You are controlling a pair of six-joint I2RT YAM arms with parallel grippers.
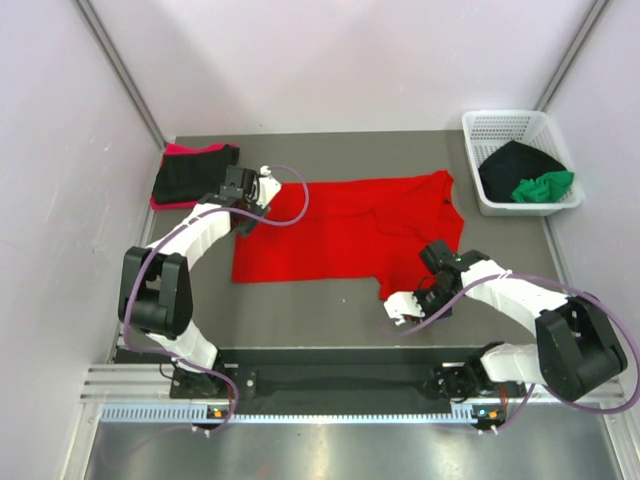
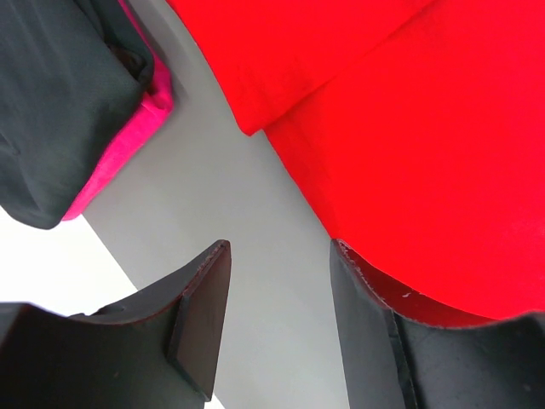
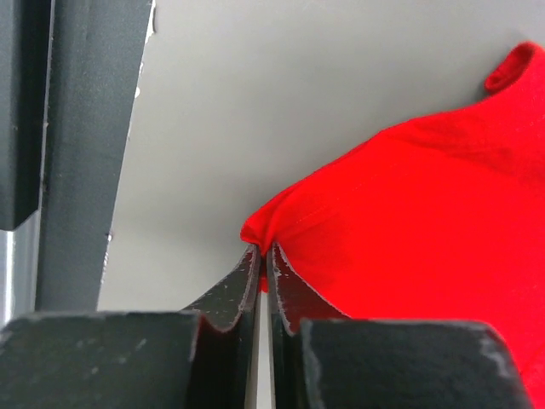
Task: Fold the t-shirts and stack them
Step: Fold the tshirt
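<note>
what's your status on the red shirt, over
Left pincer open at edge of red shirt. Right pincer shut on its near corner. Shirt spread out, nothing in the way.

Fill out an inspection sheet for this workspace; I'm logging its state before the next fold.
Surface: grey table, no spills seen.
Job's things: red t-shirt spread mid-table; folded black t-shirt on pink t-shirt, far left; crumpled black t-shirt and green t-shirt in white basket, far right.
Clutter: nothing seen.
Hands: left hand open at red t-shirt's left edge; right hand shut on its near edge.
Cables: purple cables loop along both arms.
Surroundings: white walls; metal rail in front.
</note>
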